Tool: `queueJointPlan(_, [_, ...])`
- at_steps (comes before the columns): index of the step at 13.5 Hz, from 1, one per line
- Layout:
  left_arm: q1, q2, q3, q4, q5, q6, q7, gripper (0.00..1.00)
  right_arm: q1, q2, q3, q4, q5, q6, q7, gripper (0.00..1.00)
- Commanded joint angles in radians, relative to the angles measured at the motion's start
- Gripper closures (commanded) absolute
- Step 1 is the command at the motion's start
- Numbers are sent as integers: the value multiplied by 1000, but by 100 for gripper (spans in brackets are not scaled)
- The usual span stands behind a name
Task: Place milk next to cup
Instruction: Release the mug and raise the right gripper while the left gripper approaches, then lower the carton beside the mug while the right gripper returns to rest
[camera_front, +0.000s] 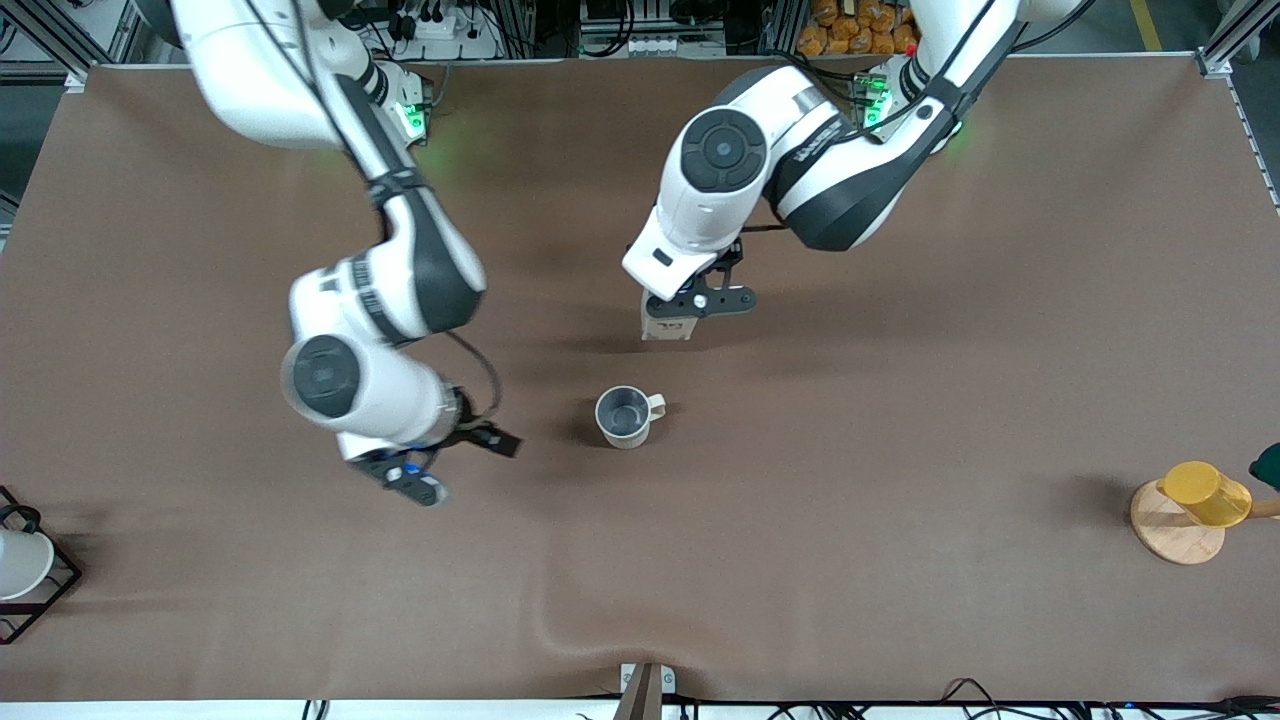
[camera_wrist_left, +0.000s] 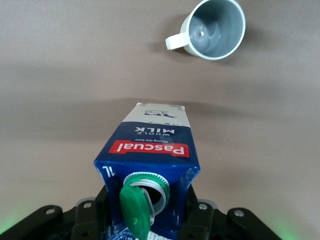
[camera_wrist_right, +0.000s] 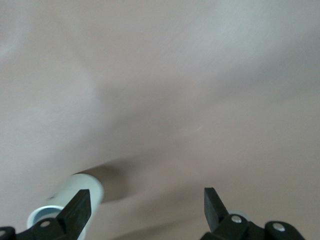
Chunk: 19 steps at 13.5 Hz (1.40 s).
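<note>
The milk (camera_wrist_left: 150, 150), a dark-blue carton with a red label, stands upright in my left gripper (camera_wrist_left: 150, 212), which is shut on its top. Its green cap (camera_wrist_left: 134, 210) hangs open. In the front view only its beige base (camera_front: 668, 326) shows under the left gripper (camera_front: 692, 303), on or just above the table. The cup (camera_front: 625, 415) is a cream-white mug with a grey interior, a little nearer the front camera than the milk and apart from it. It also shows in the left wrist view (camera_wrist_left: 215, 27). My right gripper (camera_front: 450, 466) is open and empty, beside the cup (camera_wrist_right: 82, 192) toward the right arm's end (camera_wrist_right: 145, 202).
A yellow cup (camera_front: 1205, 492) lies on a round wooden stand (camera_front: 1170, 535) at the left arm's end. A white mug with a dark handle sits in a black wire rack (camera_front: 62, 575) at the right arm's end. The brown cloth has a ripple (camera_front: 560, 630) near the front edge.
</note>
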Motion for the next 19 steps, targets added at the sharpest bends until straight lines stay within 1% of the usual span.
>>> queueJointPlan(1, [-88, 55, 80, 83, 33, 18, -34, 44, -101, -43, 15, -24, -19, -71, -184, 0])
queueJointPlan(4, [-226, 89, 225, 130, 31, 46, -36, 44, -138, -75, 14, -74, -127, -69, -279, 0])
queueJointPlan(5, [-255, 99, 252, 144, 31, 61, -34, 44, -161, -86, 14, -77, -132, -70, -305, 0])
queueJointPlan(7, [-272, 110, 262, 144, 31, 104, -34, 44, -210, -104, 14, -88, -132, -76, -421, 0])
queueJointPlan(10, [-283, 128, 262, 144, 31, 126, -16, 44, -290, -169, 14, -188, -160, -55, -612, 0])
queueJointPlan(13, [-281, 141, 262, 146, 30, 139, 29, 44, -344, -221, 12, -257, -172, -47, -730, 0])
queueJointPlan(17, [-277, 153, 260, 144, 18, 141, 42, 43, -347, -304, 14, -379, -255, 51, -790, 0])
queueJointPlan(19, [-278, 164, 260, 144, 18, 141, 42, 42, -388, -328, 15, -386, -258, 45, -809, 0])
